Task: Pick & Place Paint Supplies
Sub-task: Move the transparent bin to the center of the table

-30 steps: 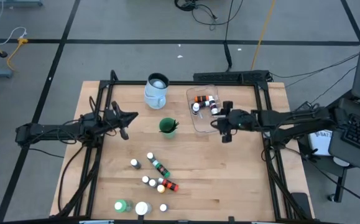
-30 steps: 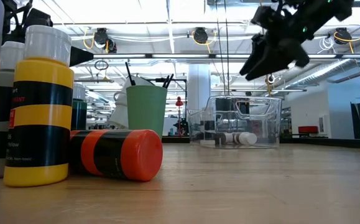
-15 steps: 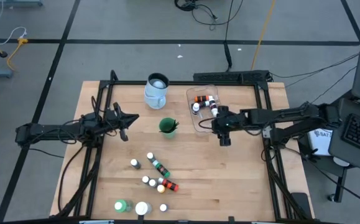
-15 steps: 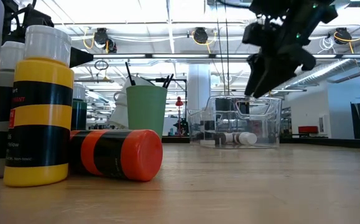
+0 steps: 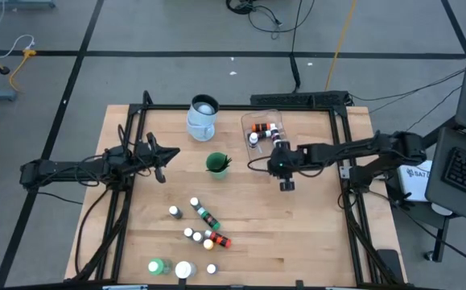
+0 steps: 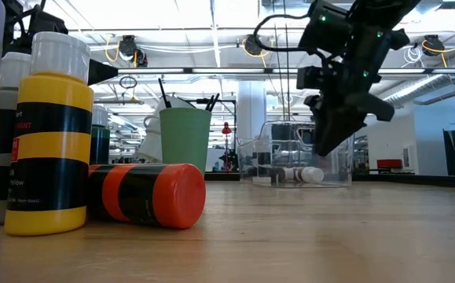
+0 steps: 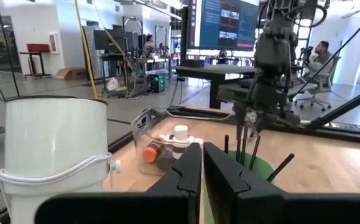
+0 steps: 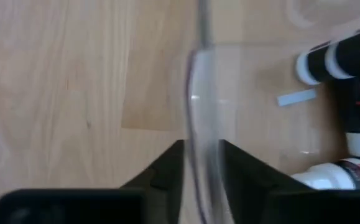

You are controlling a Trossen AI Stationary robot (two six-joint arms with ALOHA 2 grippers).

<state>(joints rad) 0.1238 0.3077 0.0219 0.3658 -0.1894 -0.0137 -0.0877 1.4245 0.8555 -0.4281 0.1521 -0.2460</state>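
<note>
The clear tub [image 5: 265, 143] stands at the table's far side, slightly right of the middle, and holds a few white-capped paint bottles [image 5: 263, 131]. My right gripper [image 5: 279, 171] slants down onto its near wall and is still closing on it; the low view shows the same gripper [image 6: 323, 148]. More small bottles [image 5: 202, 225] stand and lie near the table's middle front. A green bottle [image 5: 157, 266] and a white jar [image 5: 184, 270] stand at the near edge. Brushes stick up out of a green cup [image 5: 216, 163]. My left gripper [image 5: 165, 163] hangs shut and level at the table's left, holding nothing. My right gripper straddles the tub's near wall [image 8: 199, 134] at its rim, one finger [image 8: 242, 171] inside the tub and one outside. The fingers slant down from the table's right side. The tub stands flat on the table.
A pale jug [image 5: 203, 117] stands at the far edge, left of the tub. A yellow bottle [image 6: 50, 137] and an orange bottle [image 6: 144, 195] on its side fill the low view's near left. Bare wood lies in front of the tub.
My right gripper has gone down, onto the tub's near wall, and has tipped more steeply downward. Its fingers are closing on the wall. The tub has stayed where it was.
</note>
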